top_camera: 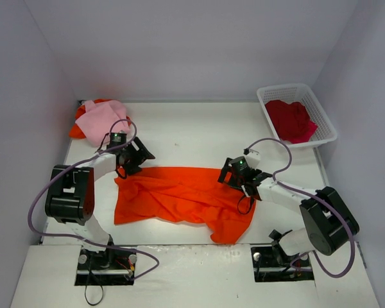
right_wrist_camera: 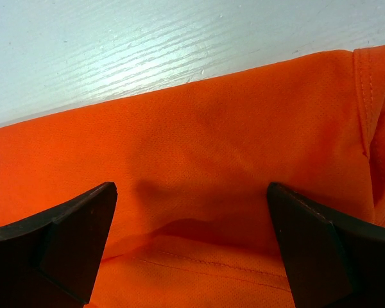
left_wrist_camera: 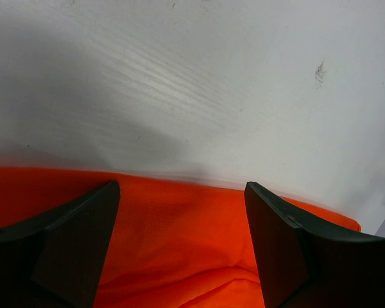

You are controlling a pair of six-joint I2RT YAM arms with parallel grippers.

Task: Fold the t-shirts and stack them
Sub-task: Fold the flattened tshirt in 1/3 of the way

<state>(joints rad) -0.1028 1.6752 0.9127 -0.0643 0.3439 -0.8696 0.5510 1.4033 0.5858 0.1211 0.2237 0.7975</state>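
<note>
My left gripper (top_camera: 136, 156) is spread wide over the orange t-shirt (top_camera: 179, 196) at its far-left edge. My right gripper (top_camera: 233, 173) is fully spread over its right edge. Nothing pinched. Shirt lies mid-table (top_camera: 199, 135).

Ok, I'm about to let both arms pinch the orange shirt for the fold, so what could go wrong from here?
1. The open left gripper sits right at the far edge of the orange shirt, so it may catch too little cloth and slip.
2. Under the open right gripper the cloth looks doubled near a stitched hem, so it may grab one layer only.
</note>
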